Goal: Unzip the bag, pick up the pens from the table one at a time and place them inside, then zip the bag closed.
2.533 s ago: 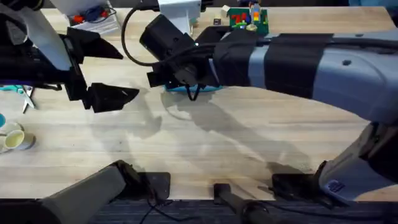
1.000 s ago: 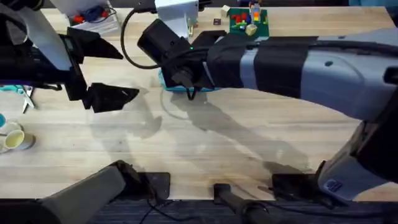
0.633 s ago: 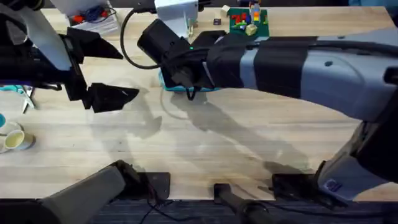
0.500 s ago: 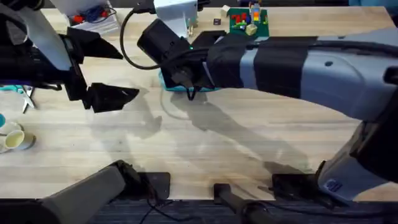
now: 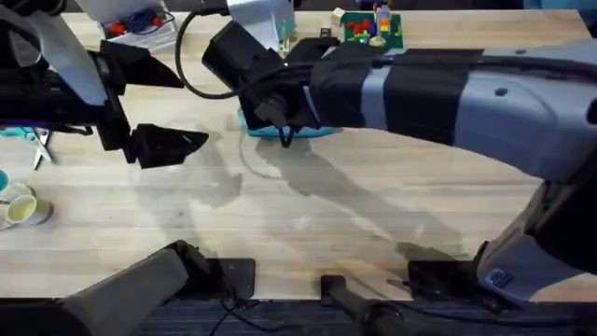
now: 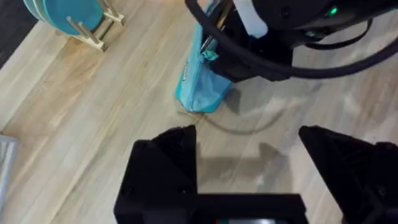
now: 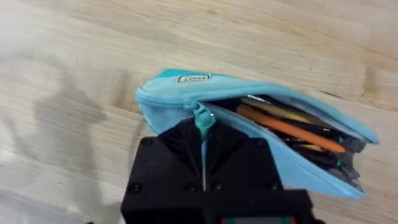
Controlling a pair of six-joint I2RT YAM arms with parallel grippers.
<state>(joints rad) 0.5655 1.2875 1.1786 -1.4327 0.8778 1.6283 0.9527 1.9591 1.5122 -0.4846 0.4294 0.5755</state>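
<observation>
the right arm reaches from the lower right across the middle of the tabletop (image 5: 308, 215) to the bag (image 5: 280, 132), which lies at the far centre and is mostly hidden under that arm from overhead. in the right wrist view the bag (image 7: 249, 124) lies on its side on the wood with its zipper mostly open, so the opening gapes along its length. inside it the orange pen (image 7: 289, 127) shows clearly, lying lengthwise, with darker things beside it that are too shadowed to tell apart. the right gripper (image 7: 203, 165) has its fingers pressed together on the teal zipper pull (image 7: 201, 118), near the closed end of the bag.

the left gripper (image 5: 154, 107) hangs above the tabletop to the left of the bag, well apart from it, with its 2 black fingers spread wide and nothing between them. in the left wrist view the same fingers (image 6: 171, 155) stand apart over bare wood, and farther off the bag (image 6: 199, 87) sits under the right arm's black wrist and cable.

a teal disc on a wooden stand (image 6: 74, 15) rests on the tabletop away from the bag. scissors (image 5: 39, 145) lie near the left edge, and a green block set (image 5: 371, 28) sits at the far edge.
</observation>
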